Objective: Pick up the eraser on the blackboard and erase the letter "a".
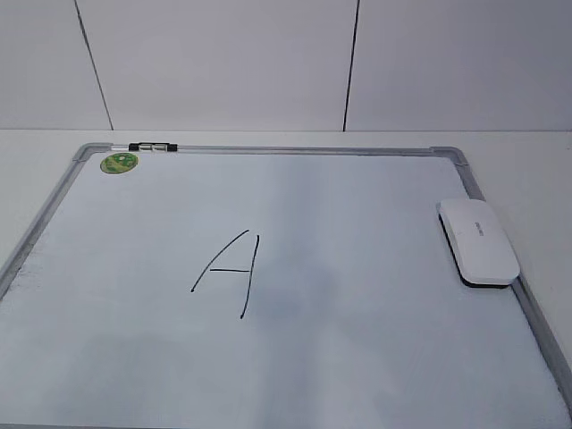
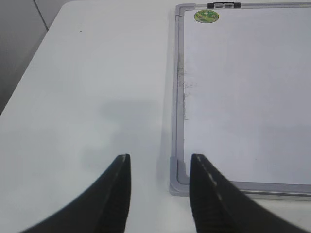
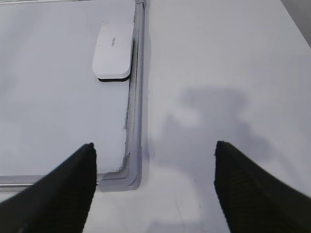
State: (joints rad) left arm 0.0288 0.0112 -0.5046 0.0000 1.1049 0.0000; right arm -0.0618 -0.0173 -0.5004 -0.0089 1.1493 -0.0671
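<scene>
Both grippers empty, left gripper [image 2: 159,194] part open over blackboard [image 1: 89,150] near-left corner, right gripper [image 3: 154,187] wide over its near-right corner; eraser [image 1: 477,241] flat against board's right edge, capital A [image 1: 228,273] central.

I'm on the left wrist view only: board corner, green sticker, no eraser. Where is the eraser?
Observer: The eraser lies on the board, against its right frame, with nothing touching it.
Operator: Any writing?
Observer: One tall slanted "A" mid-board; no other letter shows.
Operator: And the right end effector?
Observer: The right end effector is open, hovering at the board's near right corner, with the eraser ahead of it.
</scene>
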